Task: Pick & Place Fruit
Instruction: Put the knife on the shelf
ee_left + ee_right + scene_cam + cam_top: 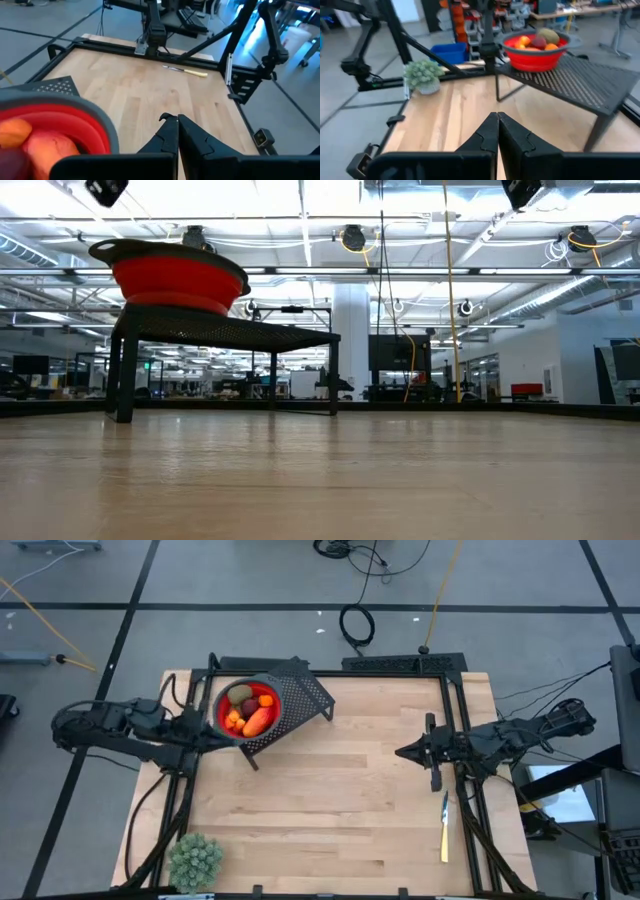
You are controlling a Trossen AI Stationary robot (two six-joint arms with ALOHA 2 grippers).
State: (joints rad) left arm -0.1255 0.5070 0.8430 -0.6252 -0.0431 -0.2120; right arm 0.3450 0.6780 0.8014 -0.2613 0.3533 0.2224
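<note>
High view shows all fruit (250, 712) inside the red bowl (221, 710) on the mesh rack (305, 695), beside the closed, empty left end effector (213, 737); right end effector (402, 752), closed and empty, waits well apart. Task looks finished.

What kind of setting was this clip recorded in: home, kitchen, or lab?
Most likely a robotics lab or open workshop floor. The low view shows exposed ceiling pipes and rows of workstations behind the wooden table; the high view shows loose cables on a grey tiled floor.
</note>
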